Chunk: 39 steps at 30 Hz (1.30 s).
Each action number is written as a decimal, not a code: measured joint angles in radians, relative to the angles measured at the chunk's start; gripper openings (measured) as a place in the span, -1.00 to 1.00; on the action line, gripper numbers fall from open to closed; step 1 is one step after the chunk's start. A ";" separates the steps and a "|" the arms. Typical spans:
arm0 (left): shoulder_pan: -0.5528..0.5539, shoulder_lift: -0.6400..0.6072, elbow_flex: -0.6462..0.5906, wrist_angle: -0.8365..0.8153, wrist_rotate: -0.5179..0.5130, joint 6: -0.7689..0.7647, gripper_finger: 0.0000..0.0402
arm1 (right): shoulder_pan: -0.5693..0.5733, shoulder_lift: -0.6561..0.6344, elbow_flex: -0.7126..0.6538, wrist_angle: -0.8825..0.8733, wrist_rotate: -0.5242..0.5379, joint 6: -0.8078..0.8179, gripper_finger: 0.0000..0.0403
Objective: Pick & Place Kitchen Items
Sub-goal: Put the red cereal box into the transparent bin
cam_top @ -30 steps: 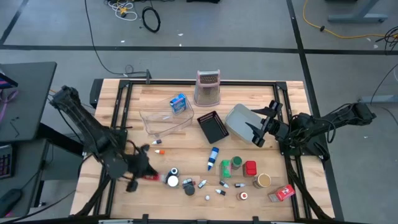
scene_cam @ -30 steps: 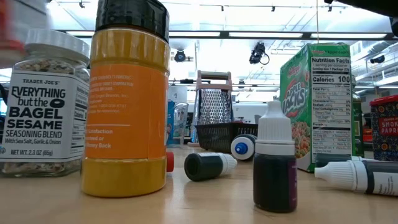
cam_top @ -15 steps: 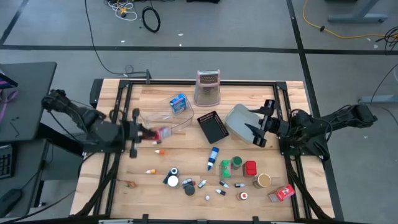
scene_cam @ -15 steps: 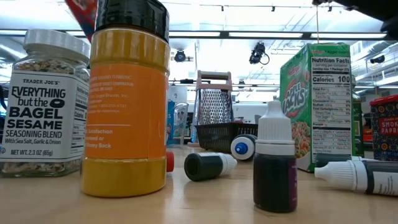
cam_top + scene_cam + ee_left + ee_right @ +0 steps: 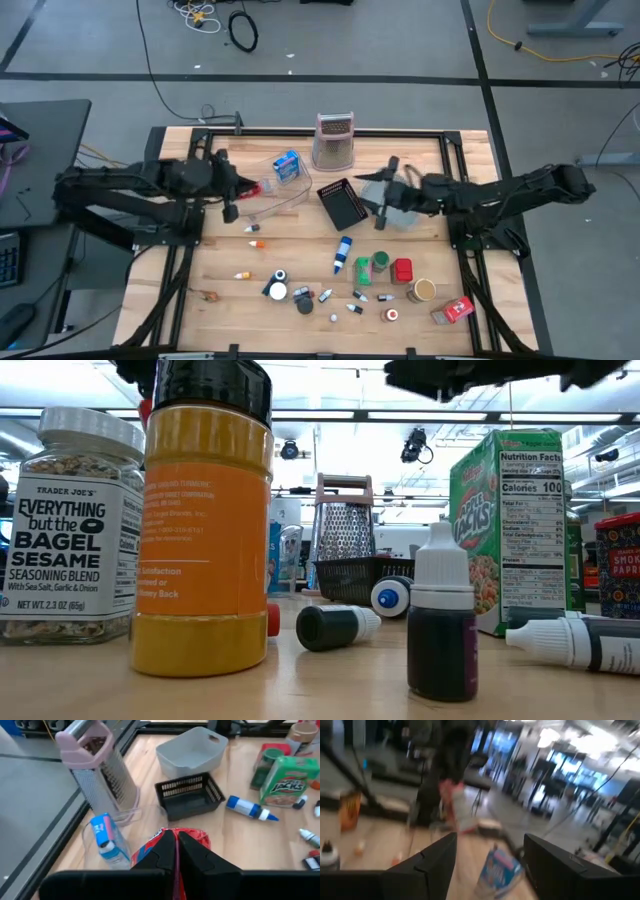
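My left gripper [image 5: 176, 851], clamped on the red packet [image 5: 172, 840], has swung from the near-left table to over the clear tray [image 5: 270, 197], ready to drop.

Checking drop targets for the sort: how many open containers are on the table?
3: the clear tray left of centre; the black mesh basket mid-table; the grey bin right beside it, partly covered by the right arm. None seem hidden.
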 joint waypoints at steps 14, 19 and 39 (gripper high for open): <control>0.358 0.152 0.000 -0.009 0.231 0.040 -0.92 | -0.004 0.130 0.124 -0.182 -0.050 0.011 0.19; 0.453 0.235 0.000 -0.015 0.302 0.034 -0.92 | -0.005 0.130 0.123 -0.178 -0.050 0.007 0.19; 0.619 0.307 -0.275 0.307 0.488 0.072 -0.91 | -0.006 0.129 0.124 -0.239 -0.052 0.092 0.19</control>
